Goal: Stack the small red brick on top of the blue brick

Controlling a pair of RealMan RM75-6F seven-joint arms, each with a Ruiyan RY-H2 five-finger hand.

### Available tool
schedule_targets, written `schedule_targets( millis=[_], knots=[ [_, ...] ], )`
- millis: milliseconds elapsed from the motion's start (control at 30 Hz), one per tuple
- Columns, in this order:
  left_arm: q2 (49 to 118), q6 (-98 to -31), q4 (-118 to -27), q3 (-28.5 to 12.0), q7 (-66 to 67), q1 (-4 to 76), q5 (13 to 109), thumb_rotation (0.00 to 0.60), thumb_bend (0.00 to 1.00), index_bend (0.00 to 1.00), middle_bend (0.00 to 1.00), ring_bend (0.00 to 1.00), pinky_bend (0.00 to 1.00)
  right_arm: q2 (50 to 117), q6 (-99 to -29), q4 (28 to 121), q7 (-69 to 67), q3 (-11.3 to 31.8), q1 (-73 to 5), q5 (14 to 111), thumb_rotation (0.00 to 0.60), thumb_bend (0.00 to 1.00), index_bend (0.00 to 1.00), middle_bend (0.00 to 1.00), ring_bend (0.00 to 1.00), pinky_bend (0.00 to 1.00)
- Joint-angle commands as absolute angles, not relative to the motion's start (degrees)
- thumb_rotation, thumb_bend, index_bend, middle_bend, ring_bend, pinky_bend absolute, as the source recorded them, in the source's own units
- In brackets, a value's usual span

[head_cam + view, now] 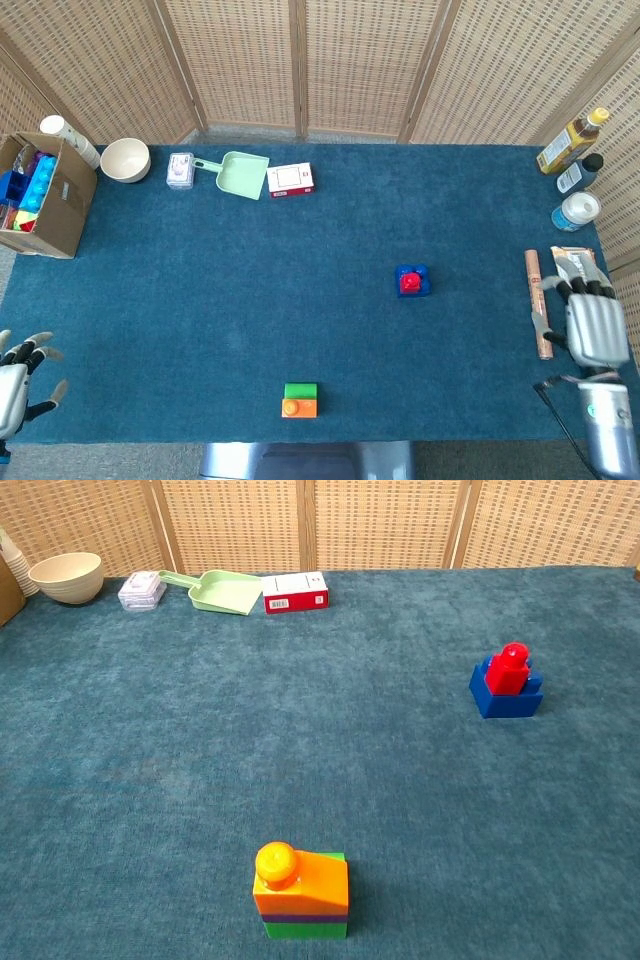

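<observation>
Head view: red brick (410,283) well left of right robot hand (594,330)

No legible text on any object.

My left hand (12,388) is cut off at the head view's lower left edge; the chest view shows neither hand.

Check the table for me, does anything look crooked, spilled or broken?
Nothing stands out. The red brick sits upright on the blue brick, the orange and green stack stands straight, and nothing is spilled or visibly damaged.
</observation>
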State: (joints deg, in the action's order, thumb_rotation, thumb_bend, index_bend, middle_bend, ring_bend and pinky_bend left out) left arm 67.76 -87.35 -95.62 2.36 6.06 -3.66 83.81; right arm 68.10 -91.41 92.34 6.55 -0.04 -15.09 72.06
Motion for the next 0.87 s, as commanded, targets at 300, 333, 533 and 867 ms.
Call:
schedule_targets(
  millis=[300,333,533,867],
  knots=[
    [69.71,-88.84,-94.38,4.3,4.73,-5.29,86.61,0.6,0.38,0.41,0.25,0.27,0.03,72.13,-95.77,85.35,1.46,-2.13,-5.78,75.07,0.598,0.26,0.41,0.2,0.04,0.17],
    [69.88,-89.05,-94.28,4.35,4.61,-5.42,86.84,0.6,0.38,0.41,0.25,0.27,0.03,72.33,-95.96,84.85,0.7,-2.13,-5.04,75.29,0.598,0.26,0.41,0.2,0.04,0.17],
    [69.93,-89.46,-94.76,4.17,5.53,-5.14,88.24,0.6,0.38,0.41,0.25,0.27,0.03,71.9,-96.2,83.96,0.53,-1.69,-3.24,77.12,0.6,0.26,0.42,0.2,0.04,0.17],
    [69.8,-88.78,-96.08,3.45,7.09,-4.61,87.79,0.6,0.38,0.41,0.25,0.27,0.02,71.75,-93.68,84.96,2.18,-0.06,-2.64,78.15,0.6,0.26,0.42,0.2,0.04,0.16]
  ],
)
